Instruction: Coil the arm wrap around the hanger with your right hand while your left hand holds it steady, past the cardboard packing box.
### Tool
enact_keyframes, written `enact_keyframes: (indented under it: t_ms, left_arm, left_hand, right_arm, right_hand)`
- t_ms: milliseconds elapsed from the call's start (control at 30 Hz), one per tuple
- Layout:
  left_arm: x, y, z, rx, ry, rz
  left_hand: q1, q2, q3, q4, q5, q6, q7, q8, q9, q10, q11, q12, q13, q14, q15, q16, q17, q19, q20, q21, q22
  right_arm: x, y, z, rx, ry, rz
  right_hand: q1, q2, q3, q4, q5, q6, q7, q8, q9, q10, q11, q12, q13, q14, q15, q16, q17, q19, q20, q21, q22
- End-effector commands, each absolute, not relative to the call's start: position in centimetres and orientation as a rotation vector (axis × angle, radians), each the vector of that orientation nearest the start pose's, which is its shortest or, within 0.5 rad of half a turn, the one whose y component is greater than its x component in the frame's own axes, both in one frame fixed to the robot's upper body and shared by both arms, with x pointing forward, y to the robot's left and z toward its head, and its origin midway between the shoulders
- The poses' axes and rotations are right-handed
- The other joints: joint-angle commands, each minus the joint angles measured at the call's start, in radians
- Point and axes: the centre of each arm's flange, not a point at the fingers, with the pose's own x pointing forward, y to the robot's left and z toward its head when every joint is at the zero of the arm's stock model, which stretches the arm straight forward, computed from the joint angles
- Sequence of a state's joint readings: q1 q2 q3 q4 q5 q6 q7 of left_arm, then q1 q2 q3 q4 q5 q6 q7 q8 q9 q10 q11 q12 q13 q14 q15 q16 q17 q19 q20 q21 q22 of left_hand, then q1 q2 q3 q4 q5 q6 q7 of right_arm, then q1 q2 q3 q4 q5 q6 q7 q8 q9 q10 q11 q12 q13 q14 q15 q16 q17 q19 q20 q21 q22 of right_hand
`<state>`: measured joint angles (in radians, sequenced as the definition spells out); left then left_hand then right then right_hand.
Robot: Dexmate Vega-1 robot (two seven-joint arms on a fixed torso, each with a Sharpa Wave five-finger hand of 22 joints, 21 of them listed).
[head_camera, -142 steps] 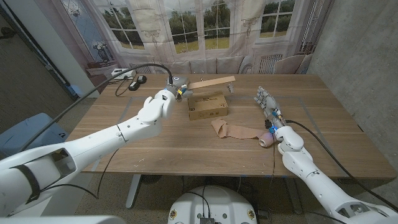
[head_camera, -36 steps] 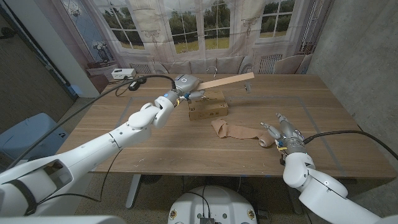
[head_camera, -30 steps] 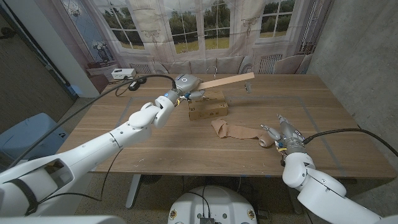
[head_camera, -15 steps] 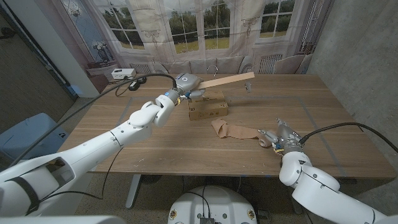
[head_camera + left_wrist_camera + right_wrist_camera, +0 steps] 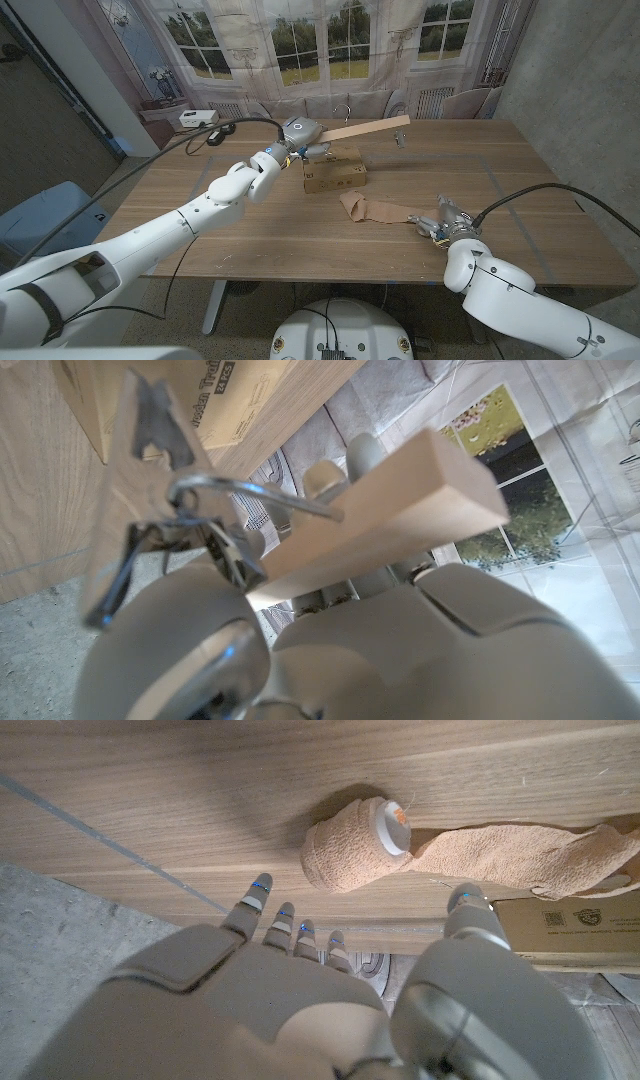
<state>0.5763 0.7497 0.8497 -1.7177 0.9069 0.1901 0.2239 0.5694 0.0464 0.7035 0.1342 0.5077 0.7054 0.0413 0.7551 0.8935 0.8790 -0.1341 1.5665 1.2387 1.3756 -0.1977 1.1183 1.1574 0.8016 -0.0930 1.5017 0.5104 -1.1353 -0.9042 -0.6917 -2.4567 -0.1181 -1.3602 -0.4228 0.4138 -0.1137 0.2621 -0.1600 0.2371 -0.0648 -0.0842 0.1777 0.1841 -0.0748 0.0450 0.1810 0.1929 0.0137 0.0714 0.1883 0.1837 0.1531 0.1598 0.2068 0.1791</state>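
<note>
Head view, grip: my left hand grasps the pale wooden hanger above the brown cardboard packing box.
Right: my right hand is open and empty beside the tan rolled arm wrap.
Surface: wooden table, windows behind.

A pale wooden hanger with a metal hook is held in the air just above and behind the box, tilted. A tan wrap lies on the table in front of the box, partly unrolled, its roll end away from it.
</note>
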Motion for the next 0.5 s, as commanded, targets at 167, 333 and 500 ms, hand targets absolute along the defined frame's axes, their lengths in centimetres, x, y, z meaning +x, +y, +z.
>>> enact_keyframes:
  t_ms: [167, 333, 500]
  left_arm:
    - [59.2, 14.3, 5.7, 1.708, -1.011, 0.197]
    - [59.3, 14.4, 5.7, 1.709, -1.009, 0.197]
    - [59.4, 14.4, 5.7, 1.707, -1.006, 0.197]
  left_hand:
    - [-0.004, 0.004, 0.038, 0.031, 0.005, 0.003, 0.011, 0.012, -0.001, -0.009, -0.018, 0.007, 0.005, 0.005, -0.001, 0.003, 0.000, -0.006, -0.049, 0.008, 0.001]
    - [-0.006, 0.005, 0.040, 0.030, 0.005, 0.002, 0.012, 0.016, -0.002, -0.009, -0.018, 0.007, 0.005, 0.008, -0.001, 0.004, 0.000, -0.006, -0.049, 0.010, 0.001]
    - [-0.008, 0.004, 0.042, 0.030, 0.004, 0.002, 0.012, 0.018, -0.009, -0.009, -0.018, 0.007, 0.005, 0.005, 0.000, 0.001, -0.004, -0.008, -0.049, 0.013, -0.001]
  right_arm:
    - [46.4, -23.0, -11.6, -1.282, 0.137, -0.255]
    - [47.2, -23.1, -11.6, -1.321, 0.230, -0.263]
    - [47.9, -23.2, -11.7, -1.325, 0.255, -0.280]
  right_hand:
    - [0.022, 0.004, 0.002, 0.000, 0.012, -0.014, -0.006, 0.006, 0.004, -0.019, -0.002, -0.001, 0.003, -0.012, 0.004, 0.001, 0.006, -0.003, 0.002, 0.000, 0.004]
    - [0.038, 0.010, 0.007, -0.001, 0.018, -0.018, -0.008, 0.008, 0.004, -0.033, 0.000, -0.002, 0.002, -0.027, 0.012, -0.003, 0.006, -0.007, 0.004, -0.002, 0.003]
    - [0.052, 0.015, 0.009, 0.000, 0.024, -0.012, -0.004, 0.012, 0.004, -0.047, 0.004, -0.002, 0.002, -0.052, 0.019, -0.008, 0.006, -0.019, 0.006, -0.007, 0.003]
